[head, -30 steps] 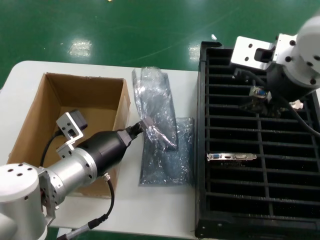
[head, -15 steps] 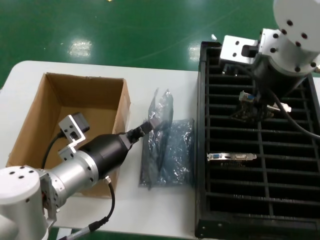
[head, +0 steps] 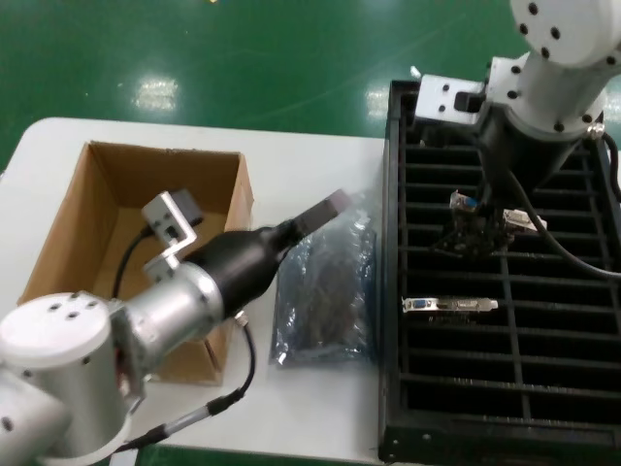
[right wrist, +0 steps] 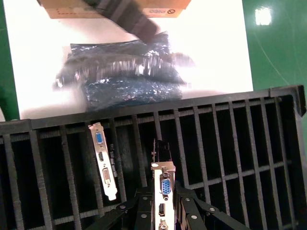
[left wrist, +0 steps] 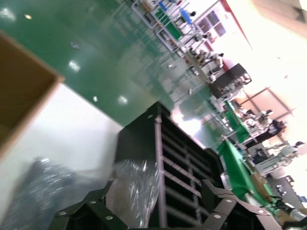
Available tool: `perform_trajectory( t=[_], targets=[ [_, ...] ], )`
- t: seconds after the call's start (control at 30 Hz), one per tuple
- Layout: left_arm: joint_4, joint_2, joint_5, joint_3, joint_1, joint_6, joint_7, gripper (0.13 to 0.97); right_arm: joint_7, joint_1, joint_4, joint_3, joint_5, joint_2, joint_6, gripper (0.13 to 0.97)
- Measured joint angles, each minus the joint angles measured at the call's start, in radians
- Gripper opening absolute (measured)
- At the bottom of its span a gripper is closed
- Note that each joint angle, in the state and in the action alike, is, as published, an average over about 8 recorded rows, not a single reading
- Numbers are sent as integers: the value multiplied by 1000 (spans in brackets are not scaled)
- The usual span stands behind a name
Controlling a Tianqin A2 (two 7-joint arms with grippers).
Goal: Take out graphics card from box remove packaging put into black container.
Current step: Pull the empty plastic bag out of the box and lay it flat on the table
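Lowering: right gripper [right wrist: 162, 211], clamping the dark silver-bracketed graphics card [right wrist: 163, 184]
Slot: black slotted plastic crate [head: 408, 291] directly beneath, card bracket parallel
Left gripper [left wrist: 158, 211]: jaws apart

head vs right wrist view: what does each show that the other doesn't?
Head view only: the cardboard box's open, plain interior.

Right wrist view only: the printing on the cardboard box's outer side.

Both: the held graphics card's bracket with its blue port, gripped by the right end effector over a slot, the black container, the card already slotted in it, and the bags on the white table.
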Motion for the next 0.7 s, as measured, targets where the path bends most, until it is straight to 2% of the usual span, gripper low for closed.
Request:
perform_trajectory(
  t=[0.2, 0.23, 0.43, 0.5, 0.57, 0.7],
  targets=[
    [55, 78, 0, 0, -54, -17, 5, 681, -71, 6, -81, 22, -12, -38, 11, 199],
    [65, 91, 0, 0, -62, -20, 6, 681, -83, 7, -95, 25, -15, -45, 14, 199],
    [124, 157, 0, 0, -102, -33, 10, 802, -144, 17, -176, 37, -28, -79, 29, 199],
    [139, 172, 0, 0, -112, -36, 11, 842, -161, 20, -197, 41, -32, -88, 32, 199],
    [148, 181, 0, 0, -119, -39, 11, 842, -176, 22, -214, 45, -35, -95, 32, 199],
    [154, 185, 0, 0, -126, -41, 11, 866, -199, 27, -242, 52, -40, -105, 29, 199]
  ],
)
